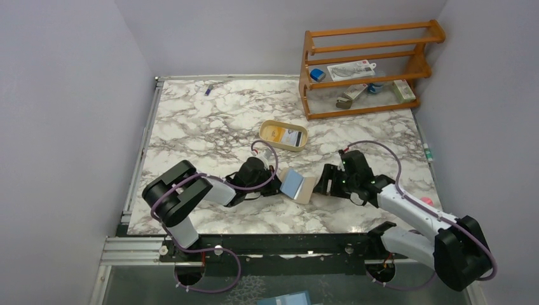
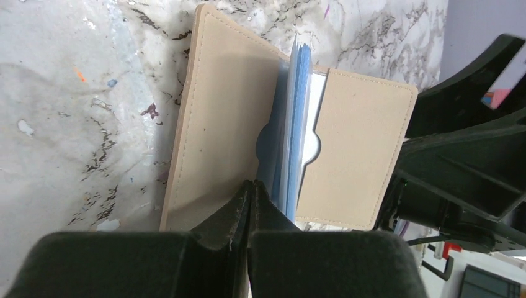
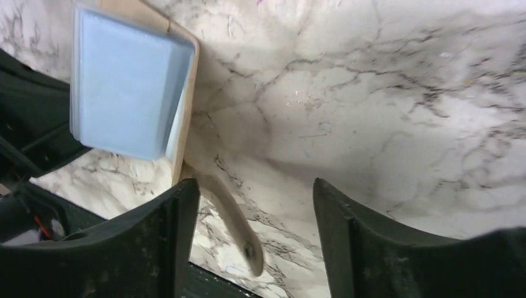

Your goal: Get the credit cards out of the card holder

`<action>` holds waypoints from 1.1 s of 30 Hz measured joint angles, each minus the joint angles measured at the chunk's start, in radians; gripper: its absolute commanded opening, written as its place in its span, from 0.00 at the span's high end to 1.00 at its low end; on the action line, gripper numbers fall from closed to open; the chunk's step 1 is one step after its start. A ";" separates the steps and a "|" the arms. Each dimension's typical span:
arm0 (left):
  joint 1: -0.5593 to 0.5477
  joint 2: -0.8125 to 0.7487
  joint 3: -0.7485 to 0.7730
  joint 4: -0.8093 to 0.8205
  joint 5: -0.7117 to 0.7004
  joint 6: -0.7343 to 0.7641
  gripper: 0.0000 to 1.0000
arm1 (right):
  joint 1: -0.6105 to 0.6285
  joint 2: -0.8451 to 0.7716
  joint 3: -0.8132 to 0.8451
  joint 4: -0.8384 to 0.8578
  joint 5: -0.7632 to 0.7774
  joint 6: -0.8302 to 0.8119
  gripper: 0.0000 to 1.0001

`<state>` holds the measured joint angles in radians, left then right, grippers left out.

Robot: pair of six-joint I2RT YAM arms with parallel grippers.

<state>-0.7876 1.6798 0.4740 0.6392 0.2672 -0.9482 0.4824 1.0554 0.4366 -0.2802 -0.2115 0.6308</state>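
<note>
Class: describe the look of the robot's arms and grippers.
The left arm and right arm have black joint housings, white links and looping purple cables. The left gripper and right gripper have chunky matte black fingers.

My top camera looks down from high at the near edge onto the whole marble table (image 1: 210, 121); both wrist cameras sit close, sharing the open card holder (image 2: 353, 155).

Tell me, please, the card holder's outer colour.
Beige-tan; the card holder shows best in left wrist view.
</note>
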 measured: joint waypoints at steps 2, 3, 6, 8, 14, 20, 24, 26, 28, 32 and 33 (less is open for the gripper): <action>0.000 -0.013 0.010 -0.030 -0.012 0.014 1.00 | 0.000 -0.007 0.034 -0.048 0.041 -0.003 0.20; -0.001 -0.016 0.019 -0.051 -0.017 0.023 1.00 | 0.000 -0.016 0.055 -0.069 0.060 -0.003 0.20; -0.010 -0.026 0.044 -0.107 -0.047 0.046 1.00 | 0.000 -0.058 0.114 -0.100 0.098 -0.014 0.20; -0.021 -0.031 0.066 -0.147 -0.074 0.063 1.00 | 0.000 -0.080 0.153 -0.108 0.114 -0.021 0.20; -0.052 -0.034 0.128 -0.253 -0.156 0.098 1.00 | 0.000 -0.065 0.193 -0.095 0.098 -0.056 0.20; -0.087 -0.023 0.181 -0.322 -0.223 0.113 1.00 | 0.014 0.061 0.182 -0.009 -0.002 -0.067 0.20; -0.132 -0.004 0.251 -0.410 -0.315 0.139 1.00 | 0.024 0.119 0.170 0.065 -0.034 -0.055 0.20; -0.148 0.007 0.277 -0.437 -0.348 0.147 1.00 | 0.026 0.149 0.170 0.099 -0.036 -0.055 0.20; -0.165 0.019 0.303 -0.466 -0.385 0.150 1.00 | 0.026 0.179 0.173 0.127 -0.033 -0.055 0.21; -0.193 0.040 0.343 -0.504 -0.445 0.157 1.00 | 0.026 0.239 0.208 0.152 -0.010 -0.055 0.21; -0.200 0.045 0.354 -0.516 -0.462 0.159 1.00 | 0.026 0.254 0.221 0.155 -0.003 -0.055 0.21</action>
<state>-0.9874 1.7248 0.8276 0.1230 -0.1944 -0.7891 0.5079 1.3090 0.6579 -0.1249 -0.2146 0.5762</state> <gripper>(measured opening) 0.003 0.790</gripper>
